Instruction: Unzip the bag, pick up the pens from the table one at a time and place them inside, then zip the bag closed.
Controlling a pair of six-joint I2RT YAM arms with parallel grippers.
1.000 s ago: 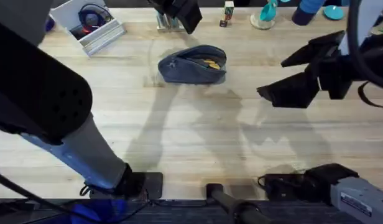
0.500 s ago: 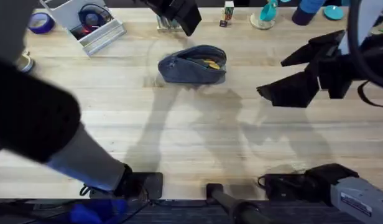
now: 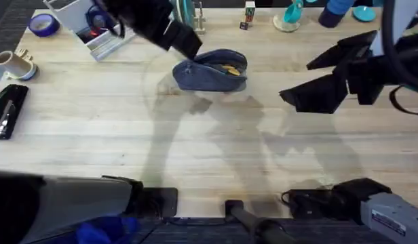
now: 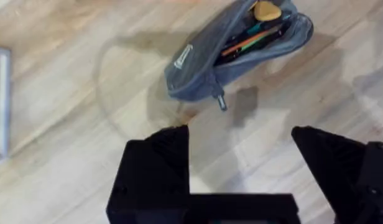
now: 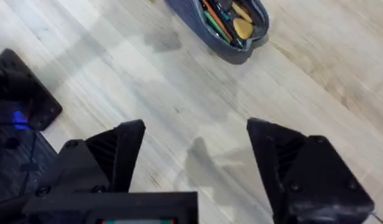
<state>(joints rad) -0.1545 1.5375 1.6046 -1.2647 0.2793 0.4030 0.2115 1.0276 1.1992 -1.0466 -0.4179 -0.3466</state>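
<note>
The blue-grey bag (image 3: 210,70) lies on the table (image 3: 209,149) at the back centre, its zipper open. Coloured pens (image 4: 253,38) and a yellow piece show inside it, also visible in the right wrist view as pens (image 5: 217,17). Its dark pull tab (image 4: 221,99) hangs off the near side. My left gripper (image 3: 186,46) hovers open just behind the bag's left end; in its wrist view the bag lies beyond the fingertips, and the gripper holds nothing. My right gripper (image 3: 297,83) hangs open to the right of the bag, well apart from it, and is empty (image 5: 198,155).
A black stapler (image 3: 7,112) lies at the left edge, with a beige roll (image 3: 15,64) behind it. A purple tape roll (image 3: 41,25) and a white tray (image 3: 93,30) sit at the back left. Small items line the back edge.
The left arm dropped away from under the camera, uncovering the table's left side. Its gripper shifted left and down toward the bag's left end. The right arm stayed still.
</note>
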